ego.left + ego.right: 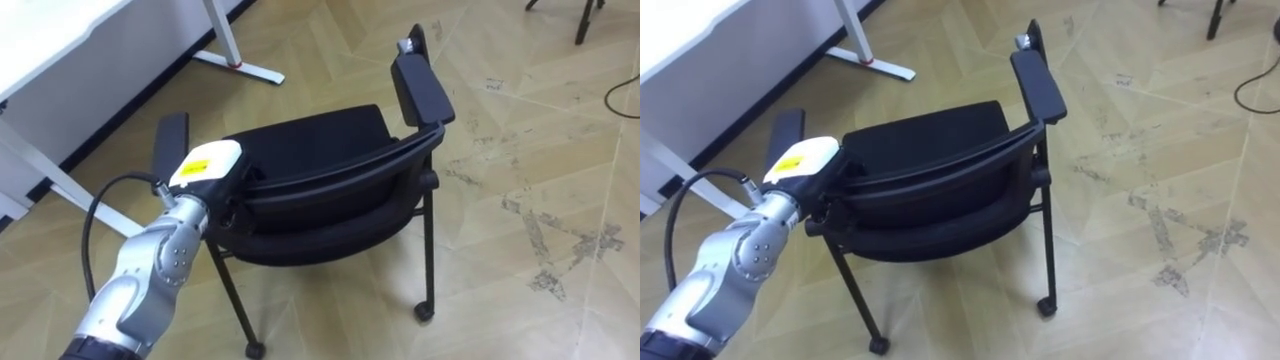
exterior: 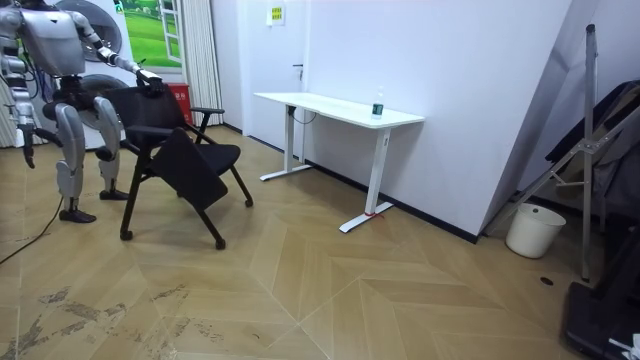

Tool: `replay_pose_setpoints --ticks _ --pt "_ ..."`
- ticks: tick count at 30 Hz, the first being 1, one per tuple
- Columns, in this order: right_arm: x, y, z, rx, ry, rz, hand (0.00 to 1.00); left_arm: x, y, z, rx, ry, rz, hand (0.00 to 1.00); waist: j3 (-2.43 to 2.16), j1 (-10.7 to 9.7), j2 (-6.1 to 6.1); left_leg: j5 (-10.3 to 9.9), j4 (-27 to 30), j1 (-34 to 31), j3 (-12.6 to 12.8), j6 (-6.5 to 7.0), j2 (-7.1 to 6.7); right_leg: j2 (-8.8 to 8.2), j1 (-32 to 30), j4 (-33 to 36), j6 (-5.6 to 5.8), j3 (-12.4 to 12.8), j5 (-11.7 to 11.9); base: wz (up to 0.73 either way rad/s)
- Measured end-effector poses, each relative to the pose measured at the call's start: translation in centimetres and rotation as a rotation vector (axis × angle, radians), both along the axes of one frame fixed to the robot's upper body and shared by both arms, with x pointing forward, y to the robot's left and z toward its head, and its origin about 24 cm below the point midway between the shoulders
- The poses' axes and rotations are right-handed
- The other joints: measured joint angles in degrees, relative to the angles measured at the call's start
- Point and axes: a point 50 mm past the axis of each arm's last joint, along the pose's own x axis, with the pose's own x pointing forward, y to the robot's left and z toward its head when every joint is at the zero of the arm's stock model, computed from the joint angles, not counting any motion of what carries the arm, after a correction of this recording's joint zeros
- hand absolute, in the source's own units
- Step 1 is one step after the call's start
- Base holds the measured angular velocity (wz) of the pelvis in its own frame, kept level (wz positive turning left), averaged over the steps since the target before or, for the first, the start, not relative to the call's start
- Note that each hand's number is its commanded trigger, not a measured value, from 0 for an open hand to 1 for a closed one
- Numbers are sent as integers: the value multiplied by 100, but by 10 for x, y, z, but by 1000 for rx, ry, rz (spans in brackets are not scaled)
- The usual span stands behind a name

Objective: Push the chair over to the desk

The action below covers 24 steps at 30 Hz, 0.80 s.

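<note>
Left hand (image 1: 207,163) is laid on the top of the backrest at the near left corner of the black chair (image 1: 310,140); its fingers are hidden against the dark frame, so its grasp cannot be told. The chair is stood on the wooden floor (image 1: 520,150), right of the white desk (image 1: 60,40), and the right hand (image 2: 28,157) is hung at the robot's side.

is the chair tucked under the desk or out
Out: the chair stands on open floor, apart from the white desk, the left hand at its backrest.
</note>
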Motion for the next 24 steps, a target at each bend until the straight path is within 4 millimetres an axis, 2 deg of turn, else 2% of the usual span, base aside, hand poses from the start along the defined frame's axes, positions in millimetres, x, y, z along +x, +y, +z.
replay_pose_setpoints --ticks 2,5,7,11,13,17,22,24 --pt "6 -2 3 -19 -28 -9 0 0 1 1 3 -3 0 100 -3 2 -24 0 -9 -7 0 0 0 0 -14 42 0 3 0 0" --pt "28 -9 14 -78 -134 -27 0 0 3 1 12 -4 0 100 -23 -5 -92 0 12 -15 4 0 0 1 -40 81 0 35 0 -5" --pt "52 -19 33 -195 -249 -24 0 0 6 2 19 -6 -3 100 -30 -9 -136 0 16 -11 23 0 0 2 -40 88 0 59 1 -4" --pt "84 -29 65 -370 -422 14 0 0 7 0 19 -13 -8 100 -39 -11 -167 0 13 -2 24 0 2 5 -30 87 0 63 2 0" --pt "101 -26 84 -457 -502 92 0 0 7 1 18 -14 -11 100 -41 2 -178 0 12 -1 23 0 2 5 -35 89 0 61 2 0" --pt "121 -18 106 -570 -580 217 0 0 7 1 16 -16 -16 100 -45 47 -190 0 4 5 25 0 2 6 -45 97 0 84 3 -1" --pt "151 4 140 -673 -731 382 0 0 6 1 17 -17 -16 100 -51 184 -197 0 -2 15 114 0 16 19 -129 173 0 193 2 -11" --pt "157 11 146 -674 -769 416 0 0 6 1 17 -17 -18 100 -54 212 -207 0 -2 18 149 0 15 19 -141 176 0 221 3 -8"
